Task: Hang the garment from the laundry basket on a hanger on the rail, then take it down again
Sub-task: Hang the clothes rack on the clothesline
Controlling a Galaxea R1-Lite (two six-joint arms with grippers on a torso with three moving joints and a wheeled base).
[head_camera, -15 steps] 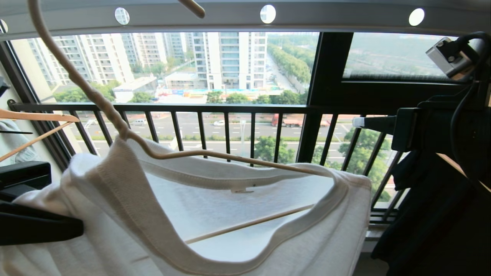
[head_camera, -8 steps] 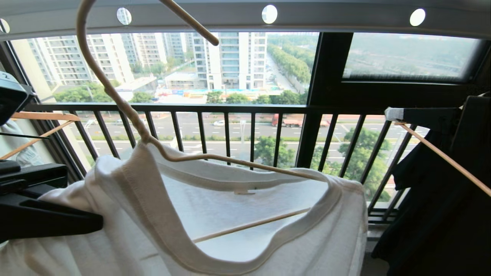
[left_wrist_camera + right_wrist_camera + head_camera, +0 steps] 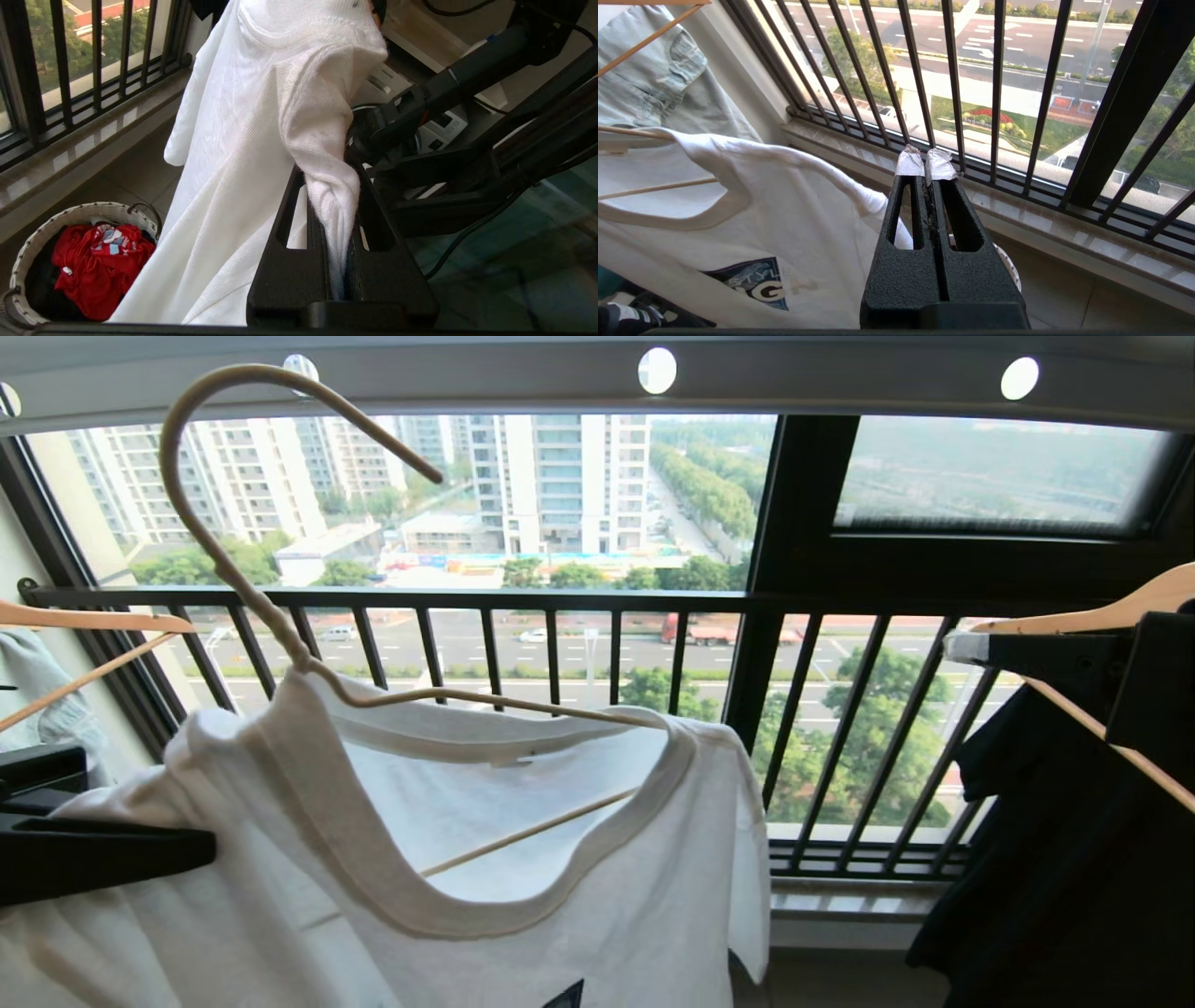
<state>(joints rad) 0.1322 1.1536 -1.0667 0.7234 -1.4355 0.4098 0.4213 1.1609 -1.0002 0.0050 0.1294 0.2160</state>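
The white garment hangs on the thin cream hanger, collar spread wide, with its dark blue print in the right wrist view. The hanger's hook curls free just below the pale grey rail, touching none of its holes. My left gripper comes in from the left, and my left gripper is shut on a bunched fold of the garment's shoulder. My right gripper is shut with nothing in it, off the garment's right side near my right gripper. The laundry basket stands on the floor below.
A black barred window railing runs behind the garment. Wooden hangers with a pale denim piece hang at the left. A dark garment on a wooden hanger hangs at the right. A red garment lies in the basket.
The hanger with the garment has come down and to the left, so its whole hook now shows under the rail. My right gripper has drawn back to the right.
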